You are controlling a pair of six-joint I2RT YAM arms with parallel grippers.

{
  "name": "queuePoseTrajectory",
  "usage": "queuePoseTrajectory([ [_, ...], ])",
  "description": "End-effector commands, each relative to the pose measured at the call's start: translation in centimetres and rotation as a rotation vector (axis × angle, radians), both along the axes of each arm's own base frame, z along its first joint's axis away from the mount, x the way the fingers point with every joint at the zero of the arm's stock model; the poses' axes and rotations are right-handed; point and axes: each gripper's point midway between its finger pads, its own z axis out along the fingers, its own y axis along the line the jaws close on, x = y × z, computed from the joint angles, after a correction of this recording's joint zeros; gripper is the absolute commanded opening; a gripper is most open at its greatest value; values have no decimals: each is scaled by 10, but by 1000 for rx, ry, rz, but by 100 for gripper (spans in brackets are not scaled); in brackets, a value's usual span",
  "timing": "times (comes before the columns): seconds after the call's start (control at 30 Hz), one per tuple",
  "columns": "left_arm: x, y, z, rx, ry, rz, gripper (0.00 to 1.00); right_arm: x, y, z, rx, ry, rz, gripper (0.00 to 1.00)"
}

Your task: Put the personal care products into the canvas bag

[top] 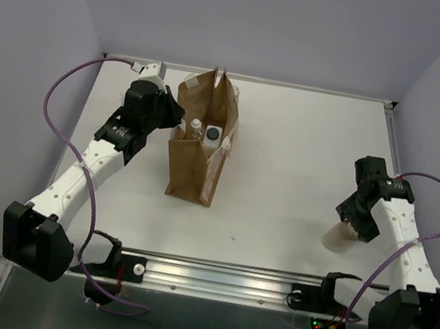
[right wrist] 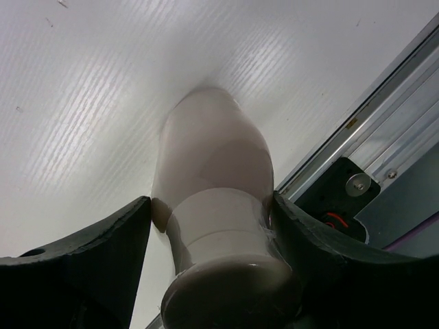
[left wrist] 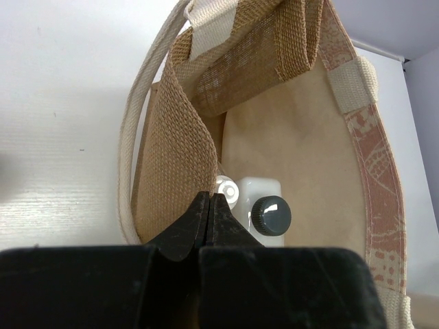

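While the left pincer [left wrist: 209, 203] pinches the canvas bag [left wrist: 302, 151] rim, the right pincer [right wrist: 212, 229] clamps the beige-peach bottle [right wrist: 212, 154], base aimed at the desk [right wrist: 82, 103].

Two bottles [top: 212, 134] stand in the canvas bag [top: 194, 168], left of centre; a third bottle [top: 337, 235] is well to its right.

top external: high, from the near edge, looking down on the whole bench [top: 289, 160] | left wrist: close, past left hand [left wrist: 209, 204] into the canvas bag [left wrist: 302, 157], also in top view | right wrist: very close, past right hand [right wrist: 211, 199] and beige-peach bottle [right wrist: 212, 157] onto bench, both also in top view
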Motion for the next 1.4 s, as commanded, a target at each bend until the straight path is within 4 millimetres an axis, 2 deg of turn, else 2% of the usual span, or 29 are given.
queuePoseTrajectory([
  [0.0, -8, 4, -17, 45, 53, -6, 0, 9, -7, 18, -36, -25, 97, 1],
  [0.13, -8, 3, -17, 45, 54, -6, 0, 28, 9, 33, 32, -88, 247, 1],
  [0.27, -8, 4, -14, 44, 47, -5, 0, 65, 30, 73, 82, -278, 468, 1],
  [0.47, -8, 4, -13, 45, 42, -1, 0, 88, 53, 109, 145, -388, 628, 1],
  [0.57, -7, 4, -12, 46, 41, -1, 0, 103, 73, 130, 207, -480, 723, 1],
  [0.7, -8, 5, -13, 44, 42, 1, 0, 116, 77, 140, 204, -513, 770, 1],
  [0.8, -7, 4, -12, 43, 41, 0, 0, 133, 84, 164, 189, -605, 835, 1],
  [0.83, -7, 4, -12, 43, 41, -2, 0, 143, 90, 185, 188, -667, 866, 1],
  [0.93, -7, 4, -11, 42, 39, -1, 0, 158, 99, 220, 185, -774, 925, 1],
  [1.0, -7, 4, -11, 41, 40, 1, 0, 171, 120, 256, 207, -901, 1002, 1],
  [1.07, -7, 4, -11, 41, 41, -1, 0, 182, 138, 278, 233, -947, 1058, 1],
  [1.13, -7, 3, -13, 41, 44, -6, 0, 192, 154, 289, 219, -962, 1093, 1],
  [1.17, -7, 3, -13, 41, 44, -6, 0, 199, 177, 301, 214, -979, 1143, 1],
  [1.27, -7, 2, -14, 40, 49, -11, 0, 208, 213, 319, 231, -1012, 1231, 1],
  [1.3, -7, 2, -14, 42, 49, -14, 0, 213, 234, 334, 248, -1050, 1276, 1],
  [1.37, -7, 1, -12, 42, 44, -16, 0, 219, 254, 349, 262, -1101, 1317, 1],
])
